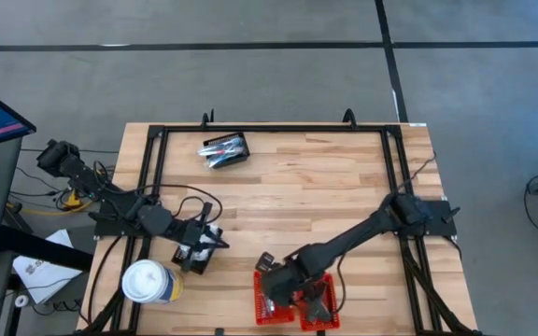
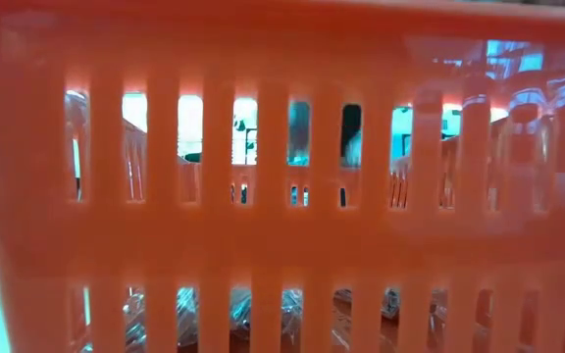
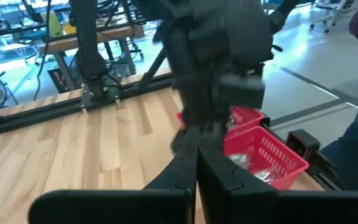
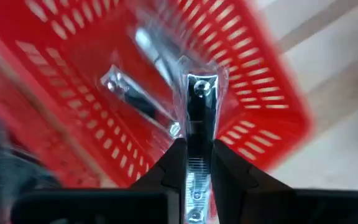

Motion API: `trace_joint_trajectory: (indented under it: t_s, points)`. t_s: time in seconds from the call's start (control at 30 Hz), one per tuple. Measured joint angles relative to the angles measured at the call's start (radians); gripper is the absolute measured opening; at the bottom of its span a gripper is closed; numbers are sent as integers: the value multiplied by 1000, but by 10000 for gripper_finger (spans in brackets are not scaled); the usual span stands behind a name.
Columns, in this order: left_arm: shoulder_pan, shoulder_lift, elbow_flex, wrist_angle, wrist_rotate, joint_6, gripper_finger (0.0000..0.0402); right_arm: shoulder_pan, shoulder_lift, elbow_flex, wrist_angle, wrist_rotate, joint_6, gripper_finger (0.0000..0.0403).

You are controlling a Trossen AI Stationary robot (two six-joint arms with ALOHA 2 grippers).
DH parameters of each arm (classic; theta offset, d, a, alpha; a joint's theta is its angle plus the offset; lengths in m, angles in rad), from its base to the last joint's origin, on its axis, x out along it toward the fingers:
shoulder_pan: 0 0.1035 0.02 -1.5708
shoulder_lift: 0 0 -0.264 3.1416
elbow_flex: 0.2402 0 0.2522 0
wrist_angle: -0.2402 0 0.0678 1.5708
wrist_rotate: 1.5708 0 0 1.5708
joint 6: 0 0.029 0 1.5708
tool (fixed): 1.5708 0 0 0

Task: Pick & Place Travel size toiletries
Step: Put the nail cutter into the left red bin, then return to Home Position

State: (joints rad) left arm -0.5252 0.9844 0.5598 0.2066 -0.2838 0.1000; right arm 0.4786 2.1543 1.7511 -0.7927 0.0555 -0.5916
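Wooden table (image 1: 288, 187): right gripper (image 4: 197, 163) pinching a silvery wrapped toiletry (image 4: 199, 118) over the red basket (image 4: 253, 81), release pending; more toiletries wait in black basket (image 1: 225, 150); left gripper (image 3: 197, 163) pressed together, idle near white cup (image 1: 149, 282)

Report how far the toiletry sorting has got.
Done: some clear-wrapped items already lie in the red basket. In hand: the right pincer, above that basket, is shut on a silvery wrapped item. Left: more items remain in the black basket at the far side. The left pincer waits shut.
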Motion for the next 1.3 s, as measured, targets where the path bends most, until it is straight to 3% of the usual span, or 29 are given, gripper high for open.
trace_joint_trajectory:
  t_s: [0.23, 0.5, 1.3]
  points:
    - [-44, 0, 0, 6, 1, 4, 0, 34, 83, 91, -42, 1, -192, 47]
    - [-49, 0, 0, 12, 0, 15, 0, 48, 86, 137, -91, 111, -204, 50]
    - [-52, 0, 0, 14, 0, 3, 0, 85, 85, 137, -102, 134, 47, 108]
